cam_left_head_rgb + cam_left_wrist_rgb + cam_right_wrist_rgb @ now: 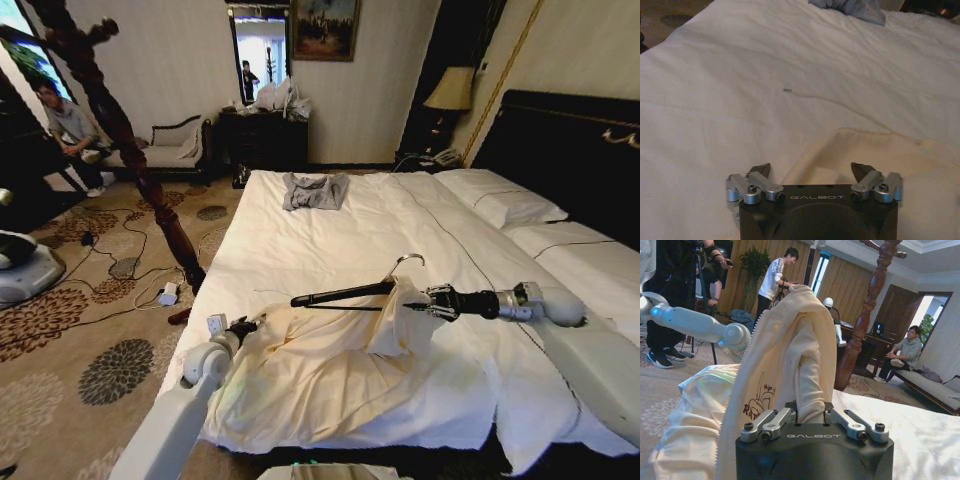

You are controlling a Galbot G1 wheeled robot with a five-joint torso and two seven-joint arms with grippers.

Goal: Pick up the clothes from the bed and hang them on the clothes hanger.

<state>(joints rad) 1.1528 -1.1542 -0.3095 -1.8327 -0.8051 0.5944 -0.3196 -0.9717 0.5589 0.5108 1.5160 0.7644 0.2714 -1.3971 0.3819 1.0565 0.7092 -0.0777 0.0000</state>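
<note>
Your right gripper [412, 303] is clamped on a raised fold of the cream-yellow garment [330, 370], holding it up above the bed [300, 235]; from the right wrist camera you see the fabric [790, 355] bunched upright between the closed fingers [771, 423], with a small dark print and a toothed zipper edge on the near side. The rest of the garment lies crumpled on the white sheet near the foot of the bed. The black clothes hanger [345, 294] sits just beside that lifted fold, its silver hook pointing toward the pillows, one end touching the cloth. Your left gripper [243, 327] rests low at the garment's left edge, its fingers [760, 172] spread apart over the sheet and holding nothing. A grey garment [314, 190] lies well apart, farther up the bed. The dark wooden coat stand [130, 140] rises beside the bed on your left.
</note>
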